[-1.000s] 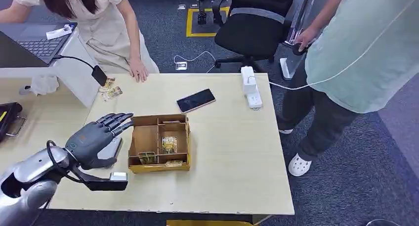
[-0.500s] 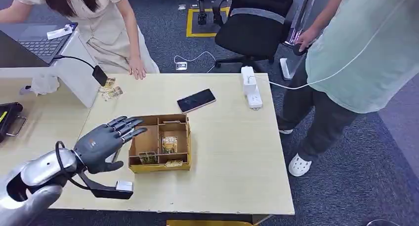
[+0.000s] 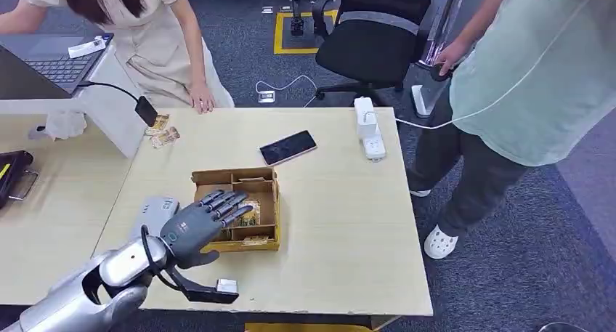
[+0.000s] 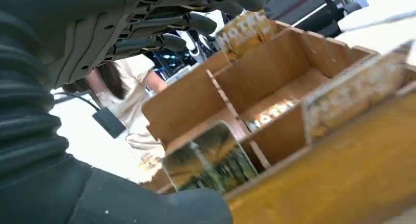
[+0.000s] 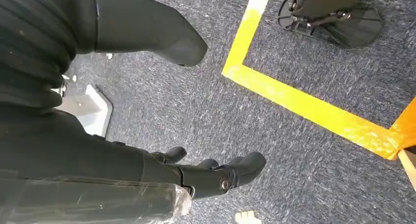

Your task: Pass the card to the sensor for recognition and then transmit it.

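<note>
the left hand [image 3: 197, 223] is hovering over the cardboard box [image 3: 265, 181] near the table's near-left side, fingers spread, holding nothing. the card [image 3: 250, 213] is lying flat in a middle compartment, just under the fingertips. the right hand [image 5: 216, 175] is hanging over the carpet, fingers loosely apart, empty. risk from here: those wide fingers catching the divider, shoving the box, or pinching two cards.

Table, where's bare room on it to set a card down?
The table is bare right of the cardboard box, below the phone and power strip, out to the right edge. It is crowded at the box, where the left robot hand hovers beside a grey device.
</note>
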